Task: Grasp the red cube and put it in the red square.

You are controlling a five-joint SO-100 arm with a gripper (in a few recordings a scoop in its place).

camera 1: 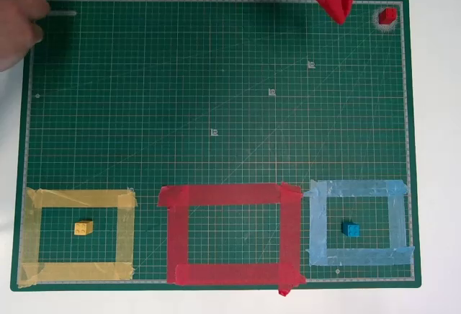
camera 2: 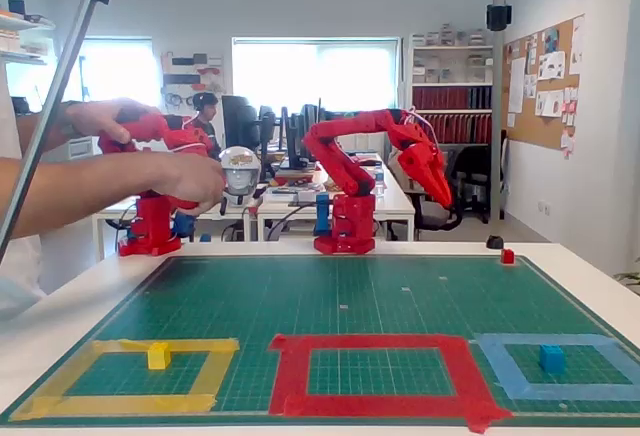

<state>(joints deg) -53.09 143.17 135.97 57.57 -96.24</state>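
Overhead view shows me the red cube (camera 1: 388,16) sitting in the far right corner of the green cutting mat (camera 1: 216,98), well apart from the red square (camera 1: 229,235) at the near edge, which holds nothing inside its tape. My claw (camera 1: 336,1) hangs above the mat just to the left of the cube in that view, not touching it; in the fixed view the claw (camera 2: 438,184) points down and toward the cube (camera 2: 507,255) but is raised well clear of the surface. I cannot tell from either picture whether the jaws are apart or together, since the tip reads as one solid red wedge. The yellow cube (camera 1: 83,227) lies inside the yellow frame (camera 1: 78,236) and the blue cube (camera 1: 351,230) lies inside the light-blue frame (camera 1: 360,224), so I judge those two spots are no concern of mine. As for my own job, nothing is done yet: I have to lower onto the cube, clamp it, carry it across the mat and set it down inside the red tape.
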